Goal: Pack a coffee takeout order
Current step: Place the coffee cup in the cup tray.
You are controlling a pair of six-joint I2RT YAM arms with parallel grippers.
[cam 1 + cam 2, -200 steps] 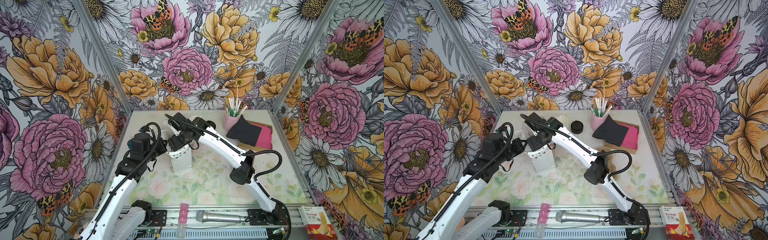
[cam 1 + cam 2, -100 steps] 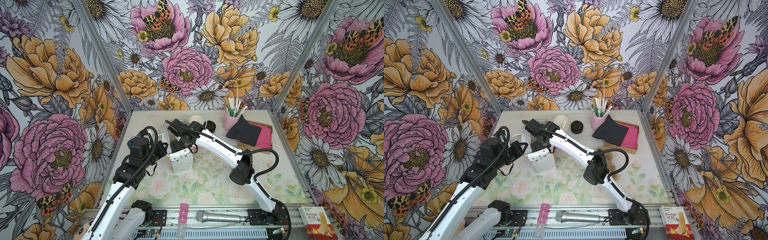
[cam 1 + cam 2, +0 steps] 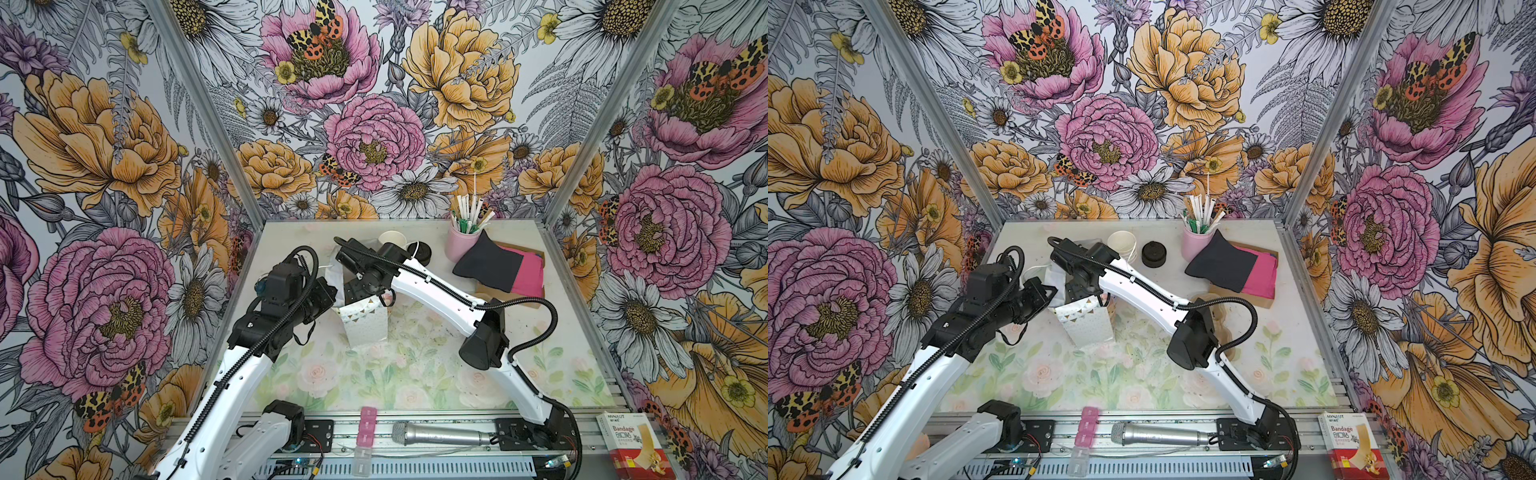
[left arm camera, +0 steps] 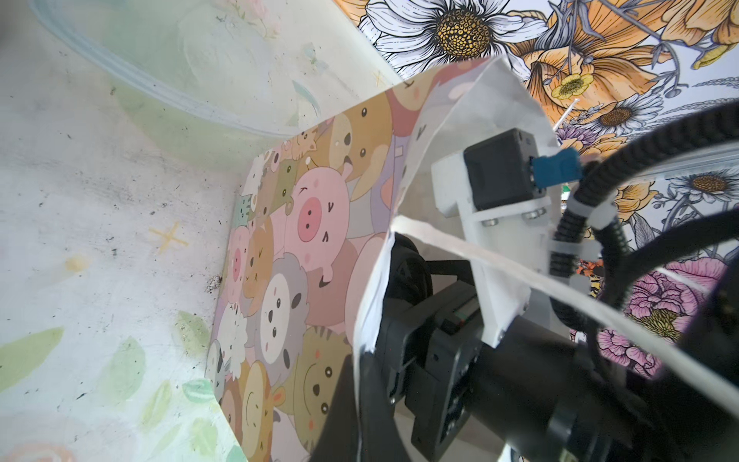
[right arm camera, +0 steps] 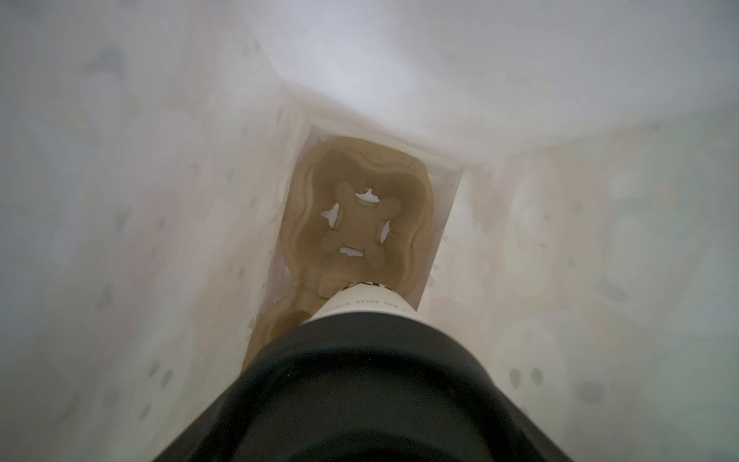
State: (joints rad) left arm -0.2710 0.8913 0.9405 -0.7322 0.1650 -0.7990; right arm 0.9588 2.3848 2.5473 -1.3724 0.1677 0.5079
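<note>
Left hand [image 3: 329,294]: clenched on the rim of the paper bag [image 3: 365,328], which stands on the tabletop [image 3: 415,374].
Right hand [image 3: 360,291]: down in the bag's mouth — grasping the white cup [image 5: 362,304], capped with the black lid [image 5: 360,380].
Cup: low inside the bag, over a brown cup carrier [image 5: 360,216].
Black napkin [image 3: 486,266]: on the tabletop, overlapping a pink napkin [image 3: 528,276].

Both top views look steeply down on the whole tabletop [image 3: 415,374]. Left wrist sits close outside the bag [image 4: 304,256]; right wrist looks inside.
</note>
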